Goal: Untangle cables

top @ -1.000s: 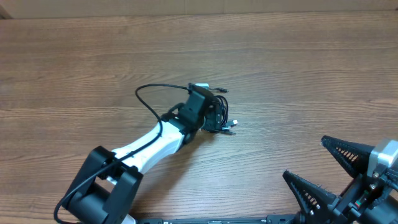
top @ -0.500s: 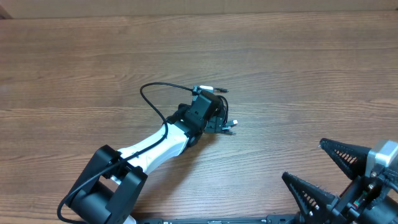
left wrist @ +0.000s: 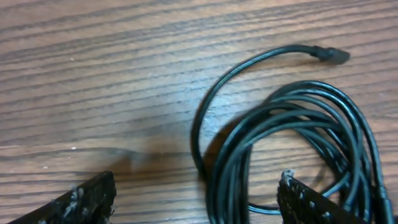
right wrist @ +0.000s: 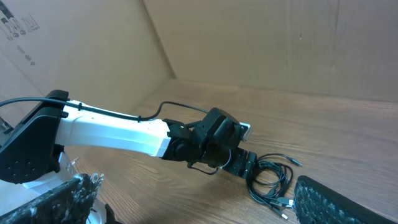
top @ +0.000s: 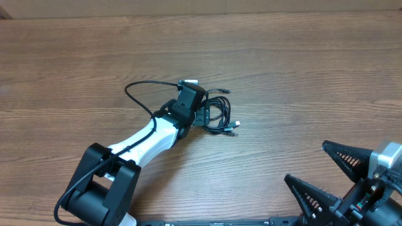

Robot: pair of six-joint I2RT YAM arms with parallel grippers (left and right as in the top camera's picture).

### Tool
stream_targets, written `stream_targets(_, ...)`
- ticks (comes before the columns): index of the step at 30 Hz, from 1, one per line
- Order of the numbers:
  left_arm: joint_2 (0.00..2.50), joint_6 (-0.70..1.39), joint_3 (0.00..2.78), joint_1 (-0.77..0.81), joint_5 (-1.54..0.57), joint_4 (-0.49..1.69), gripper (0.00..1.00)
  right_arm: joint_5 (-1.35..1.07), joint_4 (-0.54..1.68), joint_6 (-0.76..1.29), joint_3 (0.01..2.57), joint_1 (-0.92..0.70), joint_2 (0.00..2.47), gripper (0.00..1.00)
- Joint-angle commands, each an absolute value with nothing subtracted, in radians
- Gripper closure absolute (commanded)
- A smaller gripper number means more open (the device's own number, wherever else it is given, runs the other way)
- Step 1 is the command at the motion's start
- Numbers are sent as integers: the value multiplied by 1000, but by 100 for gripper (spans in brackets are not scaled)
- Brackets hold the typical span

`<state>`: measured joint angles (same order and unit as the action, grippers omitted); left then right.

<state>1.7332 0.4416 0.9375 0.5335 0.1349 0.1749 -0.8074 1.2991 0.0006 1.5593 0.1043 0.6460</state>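
The cables (top: 221, 117) lie as one looped black bundle at the table's middle, with silvery plug ends (top: 233, 129) at its lower right. My left gripper (top: 204, 117) is low at the bundle's left edge. In the left wrist view the left gripper (left wrist: 196, 200) is open, and the left strands of the cables (left wrist: 233, 174) run between its fingers (left wrist: 84, 200). One loose end (left wrist: 329, 54) curls away at the top. My right gripper (top: 306, 160) stands open at the near right, far from the bundle, with nothing in it. From the right wrist view the cables (right wrist: 270, 180) show beyond the left gripper (right wrist: 245, 167).
The left arm's own thick black cord (top: 141, 91) arcs over the wood to the left of the bundle. Cardboard walls (right wrist: 261, 43) stand behind the table (top: 301, 69).
The left arm has shifted left and slightly away, and more of the cable bundle now shows to the right of its gripper. The right arm has not moved.
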Motion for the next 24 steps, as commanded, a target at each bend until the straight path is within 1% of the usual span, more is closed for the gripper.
stream_targets(1, 1745, 454, 945, 539, 84, 170, 16, -814, 1297, 3, 1565, 107, 650, 0)
stream_targets(4, 1746, 457, 945, 539, 81, 170, 16, -815, 1298, 3, 1565, 107, 650, 0)
stream_targets(7, 1751, 457, 945, 539, 91, 167, 20, -822, 1304, 3, 1565, 107, 650, 0)
stream_targets(12, 1806, 457, 945, 537, 94, 136, 20, -825, 1329, 1, 1565, 107, 650, 0)
stream_targets(14, 1833, 457, 945, 537, 75, 121, 25, -825, 1339, -8, 1565, 107, 650, 0)
stream_targets(16, 1852, 457, 945, 538, 53, 110, 36, -825, 1341, -9, 1565, 107, 650, 0)
stream_targets(17, 1859, 457, 945, 538, 44, 103, 44, -825, 1341, -9, 1565, 107, 650, 0)
stream_targets(20, 1866, 457, 945, 538, 33, 99, 96, -825, 1337, -9, 1565, 107, 650, 0)
stream_targets(24, 1866, 457, 945, 538, 29, 100, 96, -823, 1332, -10, 1565, 107, 650, 0)
